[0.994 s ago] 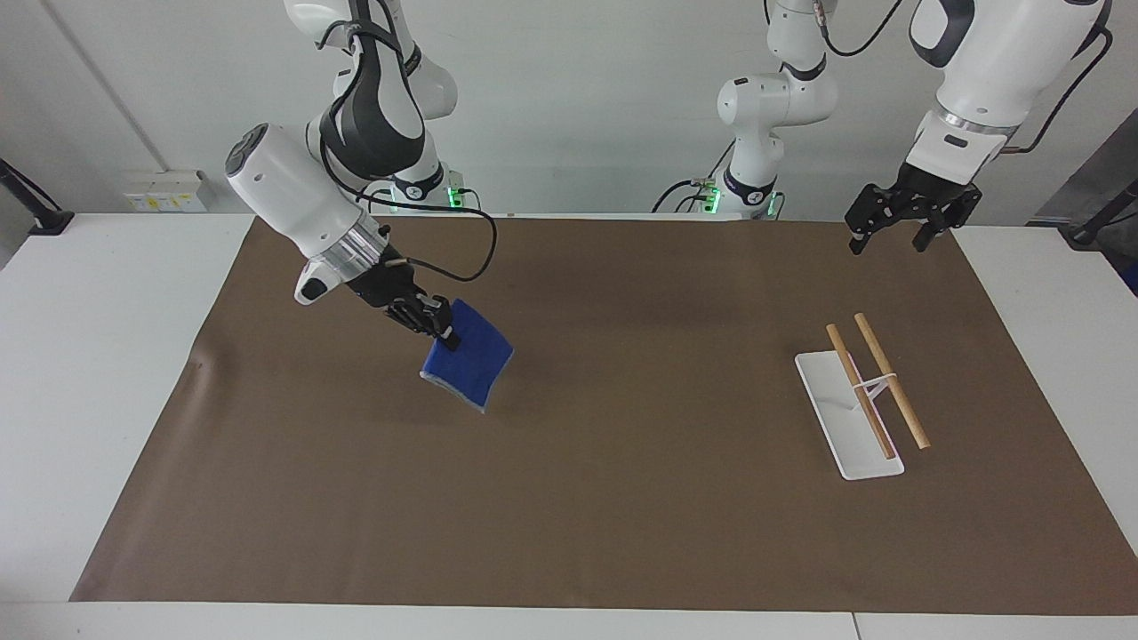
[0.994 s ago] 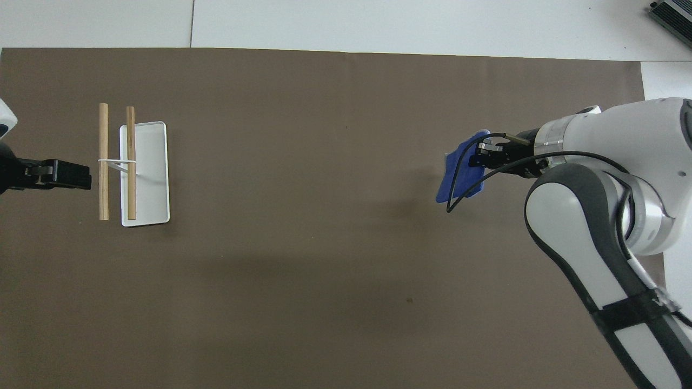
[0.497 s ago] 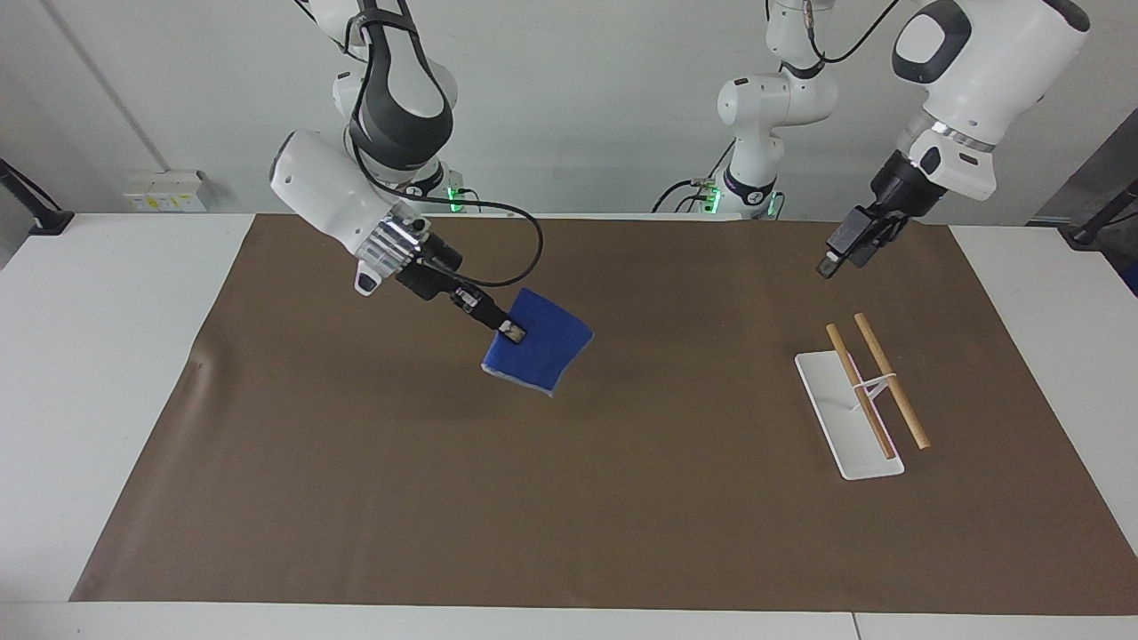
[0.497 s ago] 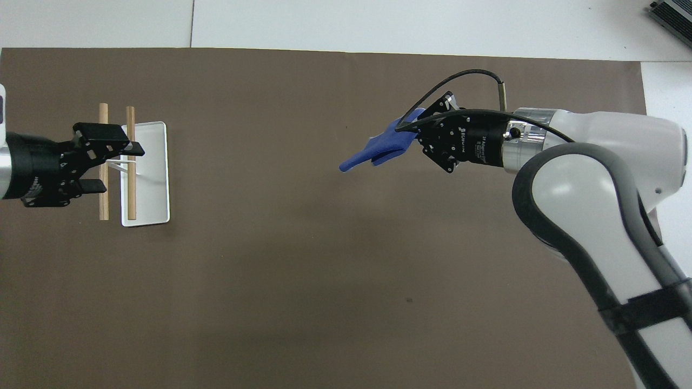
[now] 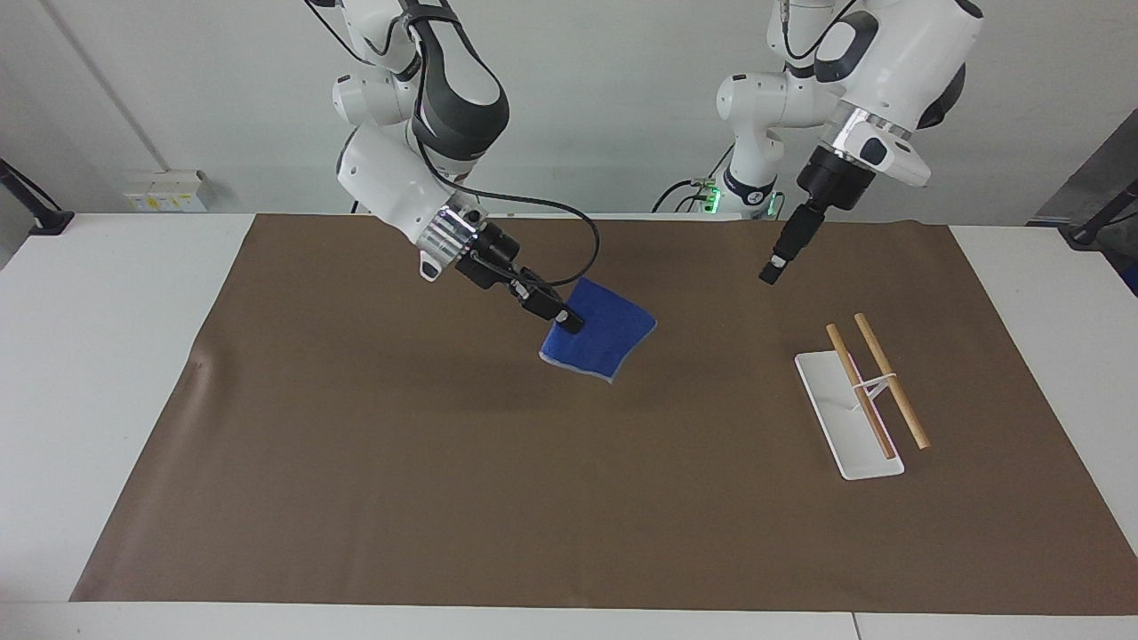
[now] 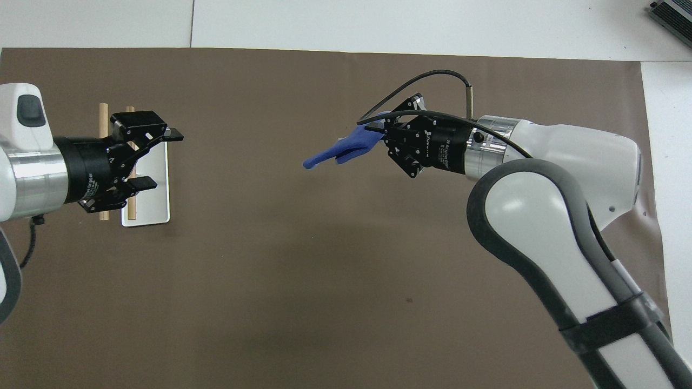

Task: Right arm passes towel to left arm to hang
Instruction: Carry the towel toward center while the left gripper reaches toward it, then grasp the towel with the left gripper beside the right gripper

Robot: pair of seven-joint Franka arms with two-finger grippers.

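My right gripper (image 5: 569, 322) is shut on one edge of the royal-blue towel (image 5: 603, 340) and holds it in the air over the middle of the brown mat. In the overhead view the towel (image 6: 340, 153) sticks out edge-on from the right gripper (image 6: 378, 131) toward the left arm's end. My left gripper (image 5: 772, 269) is open, raised over the mat, with its fingers pointed at the towel. In the overhead view the left gripper (image 6: 162, 159) hangs over the rack (image 6: 145, 189). The rack's two wooden rods (image 5: 876, 378) rest on a white base (image 5: 845, 418).
The brown mat (image 5: 569, 516) covers most of the white table (image 5: 107, 356). The rack stands near the left arm's end. A cable (image 5: 569, 231) loops from the right arm's wrist.
The right gripper has carried the towel from the right arm's end to over the middle of the mat. The left gripper has turned and moved toward the towel, now over the rack.
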